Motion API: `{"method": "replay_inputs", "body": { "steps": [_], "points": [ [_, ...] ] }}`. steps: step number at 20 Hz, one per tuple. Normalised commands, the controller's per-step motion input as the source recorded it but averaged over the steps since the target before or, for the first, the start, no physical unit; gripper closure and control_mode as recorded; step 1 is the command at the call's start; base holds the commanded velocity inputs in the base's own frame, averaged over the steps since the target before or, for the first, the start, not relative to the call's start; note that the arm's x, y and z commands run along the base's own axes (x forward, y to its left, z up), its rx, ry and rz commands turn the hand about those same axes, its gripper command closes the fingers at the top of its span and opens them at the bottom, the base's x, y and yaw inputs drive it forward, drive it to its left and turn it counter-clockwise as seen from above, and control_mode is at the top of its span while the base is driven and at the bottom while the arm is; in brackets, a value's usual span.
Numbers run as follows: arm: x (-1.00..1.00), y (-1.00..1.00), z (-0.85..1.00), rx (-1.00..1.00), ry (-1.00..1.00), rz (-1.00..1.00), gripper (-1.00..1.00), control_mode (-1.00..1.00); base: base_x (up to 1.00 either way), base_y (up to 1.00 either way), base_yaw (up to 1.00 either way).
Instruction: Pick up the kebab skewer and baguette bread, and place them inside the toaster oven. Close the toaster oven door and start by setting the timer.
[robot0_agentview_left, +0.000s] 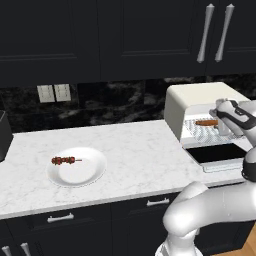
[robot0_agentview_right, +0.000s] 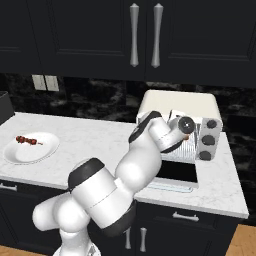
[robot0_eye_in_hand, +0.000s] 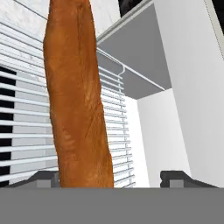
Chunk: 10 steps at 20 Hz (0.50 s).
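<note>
A white marble counter runs beneath black upper cabinets with long silver handles, backed by a dark veined backsplash that carries a pair of pale wall switches. Below the counter are dark drawers with small silver pulls. On the counter's left lies a white plate, and the kebab skewer rests on it (toward its left side). Well apart, to the right, the toaster oven stands with the toaster oven door folded down flat. The baguette bread lies on the wire rack inside. The gripper sits at the oven mouth, its fingers spread wide on either side of the loaf's near end, not pinching it.
</note>
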Motion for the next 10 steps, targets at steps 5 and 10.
{"method": "replay_inputs", "body": {
  "steps": [5, 10],
  "points": [
    [-0.23, -0.10, -0.01, 0.00, 0.00, 0.00, -1.00, -1.00, 0.00, 0.00, 0.00],
    [-0.25, -0.07, 0.06, 0.00, 0.00, 0.00, -1.00, -1.00, 0.00, 0.00, 0.00]
  ]
}}
